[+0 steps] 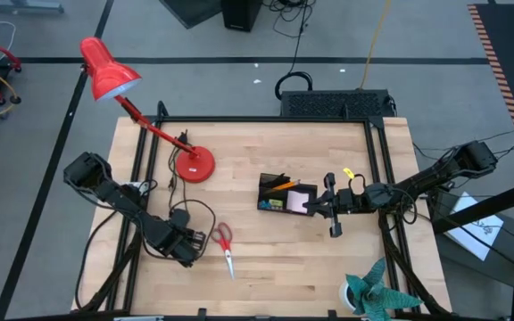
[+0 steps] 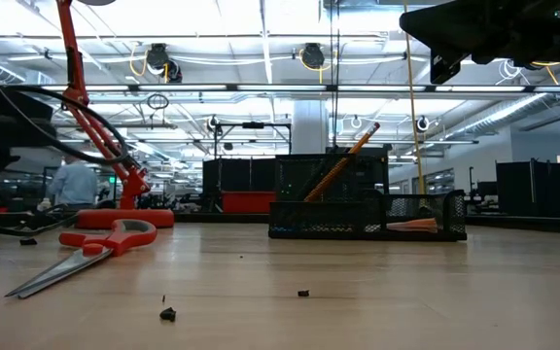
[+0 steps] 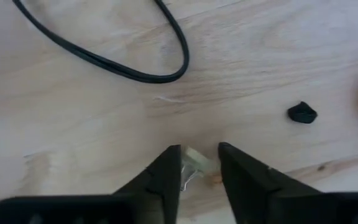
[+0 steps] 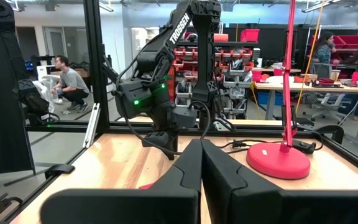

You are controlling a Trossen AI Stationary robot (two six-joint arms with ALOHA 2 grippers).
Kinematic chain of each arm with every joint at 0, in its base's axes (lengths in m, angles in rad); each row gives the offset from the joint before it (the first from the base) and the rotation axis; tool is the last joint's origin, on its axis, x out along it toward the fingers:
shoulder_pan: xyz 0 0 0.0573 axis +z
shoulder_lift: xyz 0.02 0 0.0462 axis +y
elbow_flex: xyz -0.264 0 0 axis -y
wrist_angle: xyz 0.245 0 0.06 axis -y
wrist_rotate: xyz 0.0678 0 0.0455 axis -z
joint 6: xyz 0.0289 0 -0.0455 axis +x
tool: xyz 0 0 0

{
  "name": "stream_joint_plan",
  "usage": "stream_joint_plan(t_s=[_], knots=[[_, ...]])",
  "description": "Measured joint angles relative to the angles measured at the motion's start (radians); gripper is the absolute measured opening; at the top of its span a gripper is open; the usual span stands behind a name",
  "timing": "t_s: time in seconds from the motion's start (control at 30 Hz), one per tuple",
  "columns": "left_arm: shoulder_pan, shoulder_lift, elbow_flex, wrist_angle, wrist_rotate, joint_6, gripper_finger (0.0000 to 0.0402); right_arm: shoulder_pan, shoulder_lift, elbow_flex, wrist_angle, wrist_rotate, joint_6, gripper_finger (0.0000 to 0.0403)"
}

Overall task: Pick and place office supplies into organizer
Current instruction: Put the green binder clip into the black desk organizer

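Scissors (image 1: 225, 248) on table beside left gripper (image 3: 199, 163) | fingers closing around small pale piece (image 3: 194, 157) (identity unclear) | right gripper (image 4: 201, 148) clenched, empty, by organizer (image 1: 286, 193) | next: lift, carry.

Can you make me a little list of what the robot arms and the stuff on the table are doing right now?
left gripper: low over the table near the scissors, fingers closing around a small pale clear piece
right gripper: beside the organizer, fingers shut, holding nothing
scissors: lying flat on the wood
organizer: mid-table, an orange pencil leaning in it, pink note pad inside
red lamp: standing on the table
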Motion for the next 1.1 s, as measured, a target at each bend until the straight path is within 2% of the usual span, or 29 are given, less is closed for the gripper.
stream_joint_plan(t_s=[0.2, 0.37, 0.47, 0.6, 0.87, 0.97, 1.1], knots=[[0.0, 0.0, 0.0, 0.005, -0.006, 0.0, 0.0059, 0.0, 0.0, 0.0, 0.0, 0.0, 0.0, 0.0], [0.0, 0.0, 0.0, 0.012, -0.019, 0.03, 0.0028, 0.0, 0.0, 0.0, 0.0, 0.0, 0.0, 0.0], [0.0, 0.0, 0.0, 0.023, -0.03, 0.08, 0.0026, 0.0, 0.0, 0.0, -0.001, 0.0, 0.0, 0.0], [0.0, 0.002, 0.002, 0.023, -0.048, 0.187, 0.0057, 0.0, 0.0, 0.0, -0.006, 0.0, 0.0, 0.0], [0.003, 0.009, 0.061, 0.002, -0.076, 0.531, 0.0116, 0.0, 0.0, 0.0, -0.007, 0.0, 0.0, 0.0], [0.003, 0.011, 0.097, 0.037, -0.066, 0.736, 0.0117, 0.0, 0.0, 0.0, -0.006, 0.0, 0.0, 0.0], [0.002, 0.009, 0.123, 0.037, 0.041, 1.049, 0.0102, 0.0, 0.0, 0.0, -0.004, 0.001, 0.006, 0.0]])
